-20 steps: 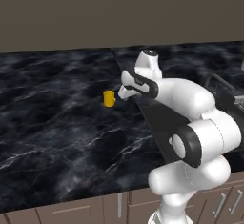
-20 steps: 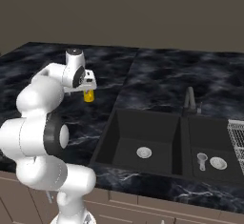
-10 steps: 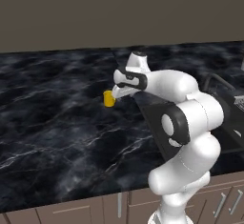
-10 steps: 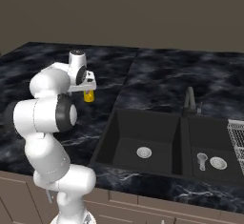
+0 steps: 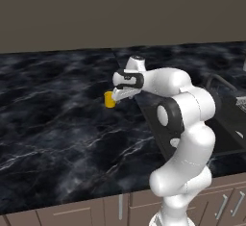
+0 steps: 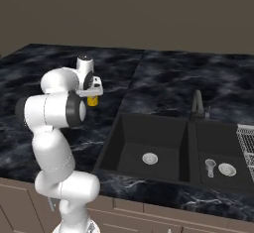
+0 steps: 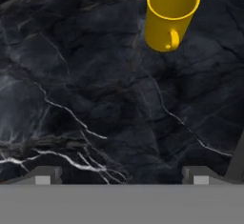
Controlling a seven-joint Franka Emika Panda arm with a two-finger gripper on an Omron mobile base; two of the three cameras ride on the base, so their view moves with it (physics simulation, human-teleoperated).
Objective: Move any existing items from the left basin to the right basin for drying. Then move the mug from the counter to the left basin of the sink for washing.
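- counter (image 5: 57, 109): glossy black marble with white veins, running wide across the room; no writing or labels readable anywhere.
- sink (image 6: 171, 150): matte black double sink sitting in the counter to the right of the arm, faucet (image 6: 197, 104) standing behind the divider.
- left basin (image 6: 149, 143): wider recess, round silver drain showing, nothing else lying in it.
- right basin (image 6: 221, 152): narrower recess, a small silver item (image 6: 210, 166) lying just beside its drain.
- dish rack (image 6: 246, 145): wire, sitting at the far right edge, partly cut off.
- gripper (image 5: 115, 96): hanging over the counter left of the sink, near the mug; in the hand view the two finger tips (image 7: 45, 175) are standing well apart, spread wide, holding nothing, touching nothing.
- mug (image 7: 170, 14): small yellow, standing upright on the counter, handle facing the hand camera; it's sitting apart from the finger tips, not between them.
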